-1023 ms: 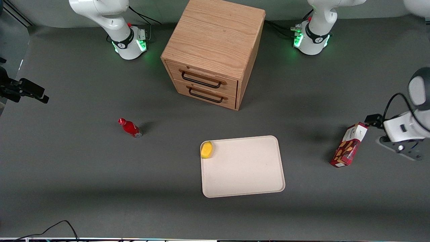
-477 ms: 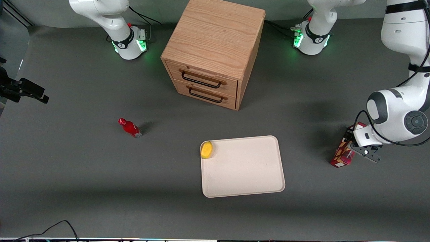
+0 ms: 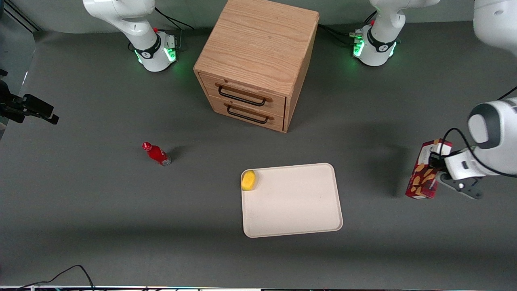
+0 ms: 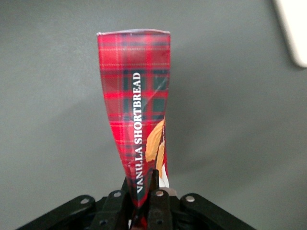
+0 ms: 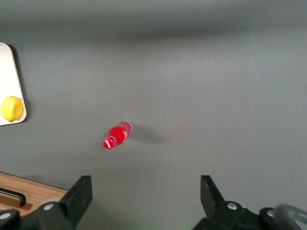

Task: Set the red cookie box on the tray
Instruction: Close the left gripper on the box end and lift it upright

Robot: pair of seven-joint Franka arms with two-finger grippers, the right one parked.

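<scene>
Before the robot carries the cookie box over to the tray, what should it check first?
1. Gripper shut on the slim dark-red tartan cardboard cookie box: ok.
2. Box lifted off the grey table: cannot tell.
3. Large flat cream-beige tray has bare room for the box: ok.
4. Small yellow round fruit sits only in one tray corner, out of the way: ok.
5. Open table between box and tray: ok.

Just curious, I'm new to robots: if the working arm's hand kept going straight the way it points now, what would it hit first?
The hand is shut on the red cookie box, which sticks out ahead of it. In the wrist view only bare table shows ahead, so the box would probably meet that first, though depth is unclear.
</scene>
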